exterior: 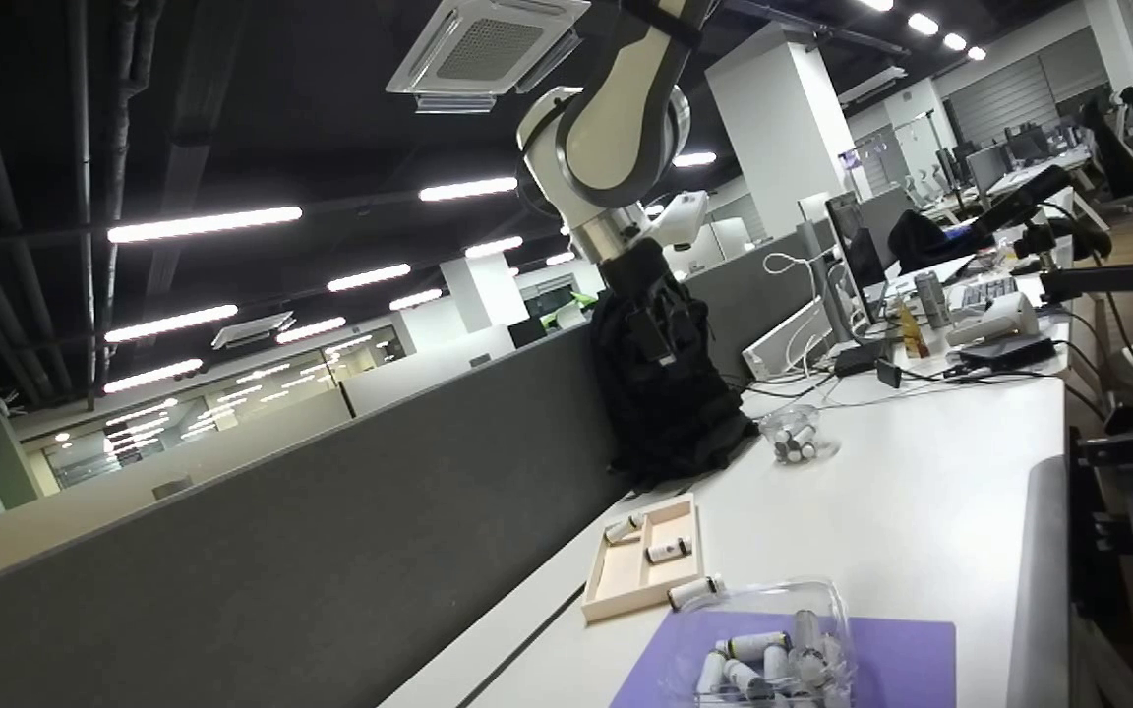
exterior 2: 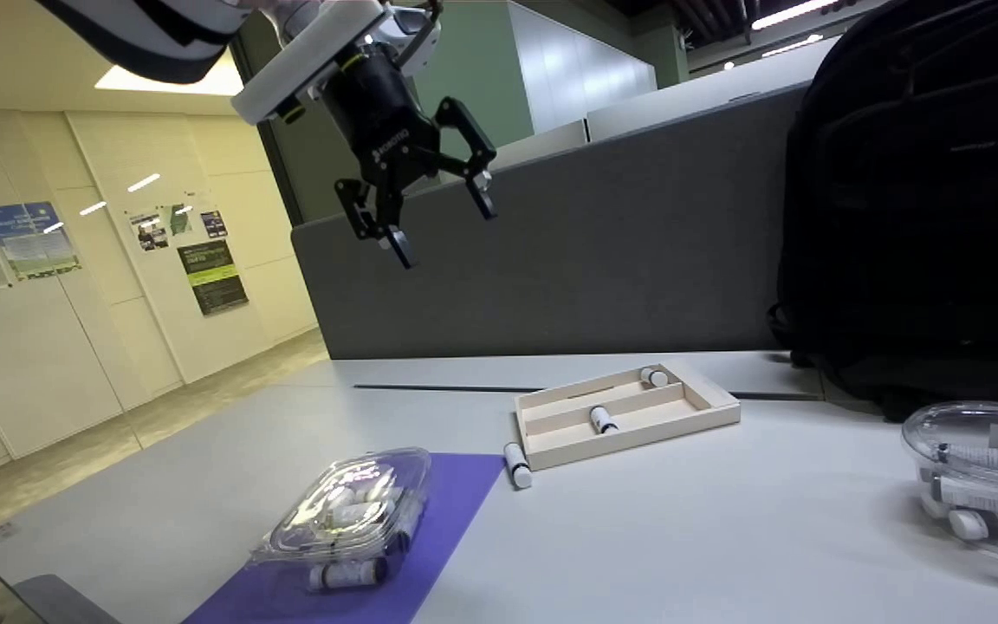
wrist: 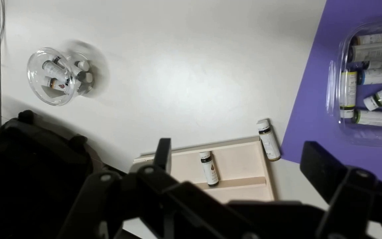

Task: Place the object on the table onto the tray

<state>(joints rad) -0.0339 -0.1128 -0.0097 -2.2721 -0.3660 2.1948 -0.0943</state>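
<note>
Wrist view: my fingers (wrist: pixel 320 169) stand apart; lowered to the loose vial (wrist: pixel 269 141) below, one could strike the tray (wrist: pixel 240 162) just beside it.

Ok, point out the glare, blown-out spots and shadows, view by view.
Wrist view: a soft bright patch midway across the white table, and a blurred shadow beside the round clear tub; in an exterior view, sharp reflections on the clear box; in an exterior view, ceiling lights burnt out to white.

In the wrist view, around the tray (wrist: pixel 239 163) on the bench (wrist: pixel 191 89): bottle (wrist: pixel 269 142) at two o'clock, bowl (wrist: pixel 39 88) at ten, backpack (wrist: pixel 31 176) at nine.
</note>
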